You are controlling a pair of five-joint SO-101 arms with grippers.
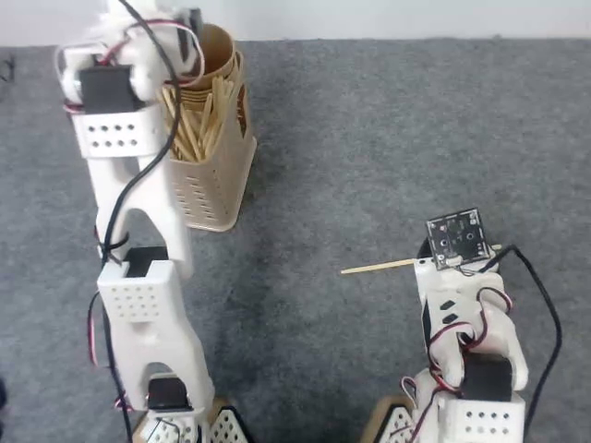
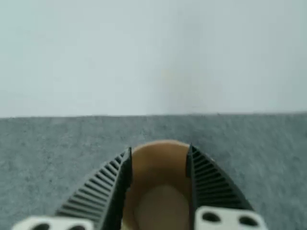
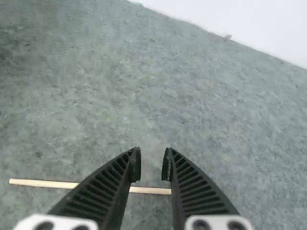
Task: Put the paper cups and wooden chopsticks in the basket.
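The left tool is pinched on a brown paper cup, with one ribbed black finger pressed to each side of it. In the high view the left arm is stretched along the left side of the worktop up to the basket. The paper cup is held at the basket's far end, at rim level; whether it rests inside cannot be told. The basket is beige and perforated, and stands upright at the far left of the grey worktop. A bundle of wooden chopsticks is packed in it on end, leaning, just beside the paper cup.

The right tool is held low over the near right part of the worktop, its fingers spread by a narrow gap. One loose chopstick lies flat on the worktop and crosses beneath the right tool's fingers. One end sticks out well to the side and the other stops just past the gap. Whether the tool touches the stick cannot be told. In the high view the loose chopstick runs from mid-worktop to under the camera board on the right arm's wrist, well apart from the basket. A white wall is seen behind the worktop's far edge.
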